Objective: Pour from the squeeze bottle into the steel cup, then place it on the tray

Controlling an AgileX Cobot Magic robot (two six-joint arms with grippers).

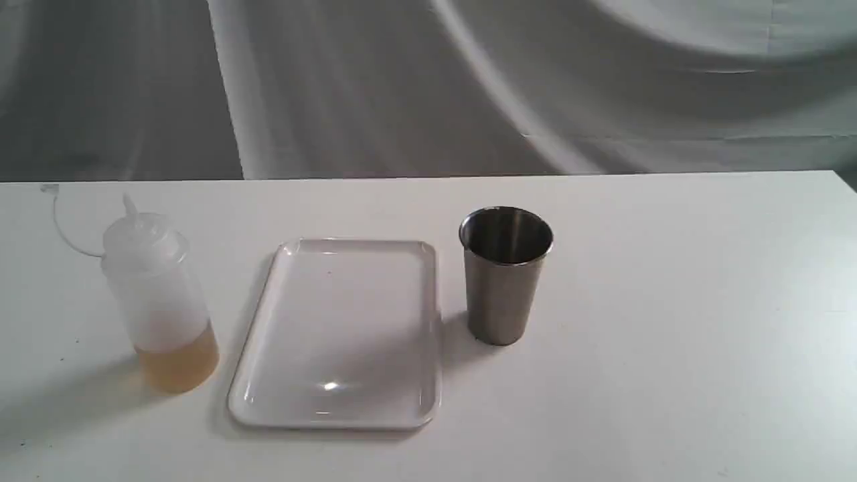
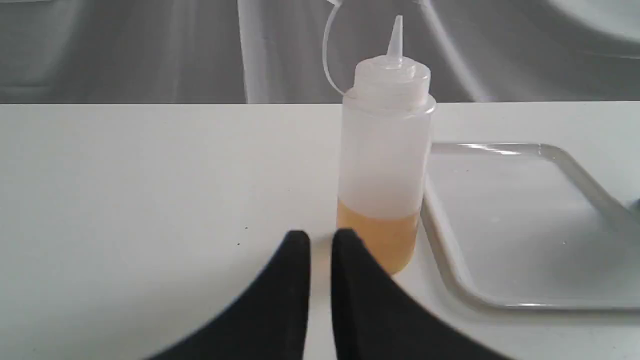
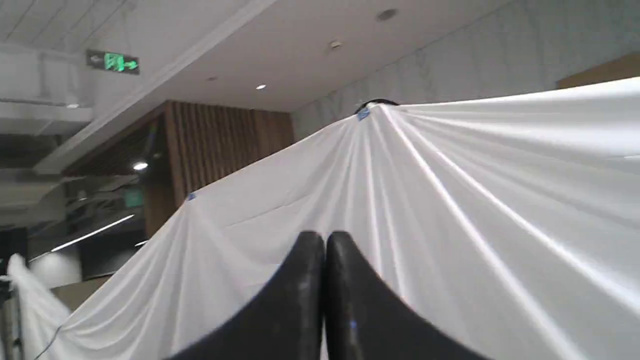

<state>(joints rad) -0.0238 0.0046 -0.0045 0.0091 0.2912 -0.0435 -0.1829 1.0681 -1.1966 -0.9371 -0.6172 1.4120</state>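
Note:
The squeeze bottle [image 1: 157,301] stands upright on the left of the white table, amber liquid in its lower part, cap strap curling off behind it. The white tray [image 1: 341,331] lies flat just right of it, nothing on it. The steel cup [image 1: 505,274] stands upright beside the tray's far right corner. In the left wrist view the bottle [image 2: 385,150] is close ahead and slightly to one side of my left gripper [image 2: 320,237], whose black fingers are nearly together and hold nothing; the tray [image 2: 525,225] lies beside it. My right gripper [image 3: 324,239] is shut and points up at draped cloth.
A white cloth backdrop [image 1: 469,87] hangs behind the table's far edge [image 1: 428,177]. Neither arm shows in the exterior view. The right wrist view shows only the cloth [image 3: 425,200], a ceiling and a wood-panelled wall.

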